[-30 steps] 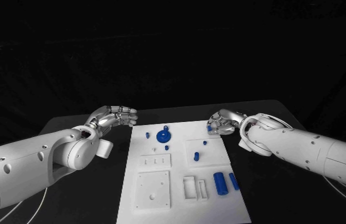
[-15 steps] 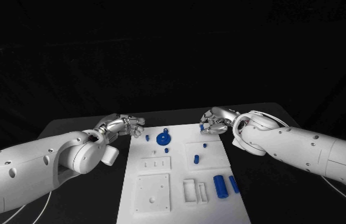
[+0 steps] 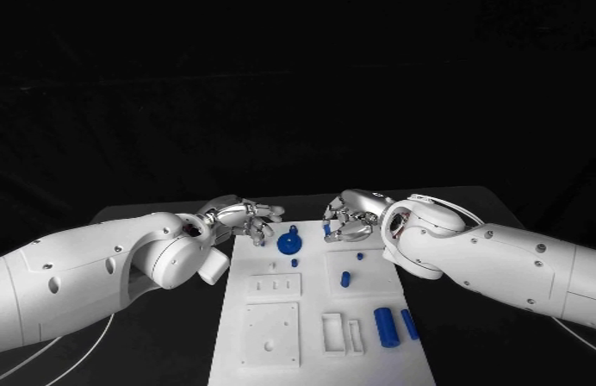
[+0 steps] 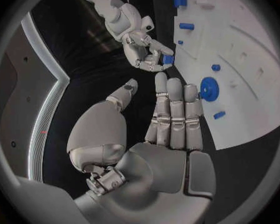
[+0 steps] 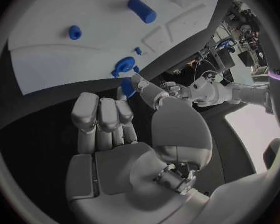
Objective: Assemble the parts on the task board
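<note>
Small blue part (image 4: 168, 59) pinched in right hand (image 3: 349, 215) fingers, left hand (image 3: 245, 218) fingers together, empty, task board (image 3: 317, 317) beneath.

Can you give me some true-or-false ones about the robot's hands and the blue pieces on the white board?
1. The robot's right hand pinches a small blue part. True.
2. The robot's left hand grips the round blue disc. False: the left hand holds nothing and its fingers are partly closed. The disc sits on the white task board.
3. Two blue cylinders lie side by side near the board's right edge, at the end closer to the robot. True.
4. The board lies on a red table. False: the table is black.
</note>
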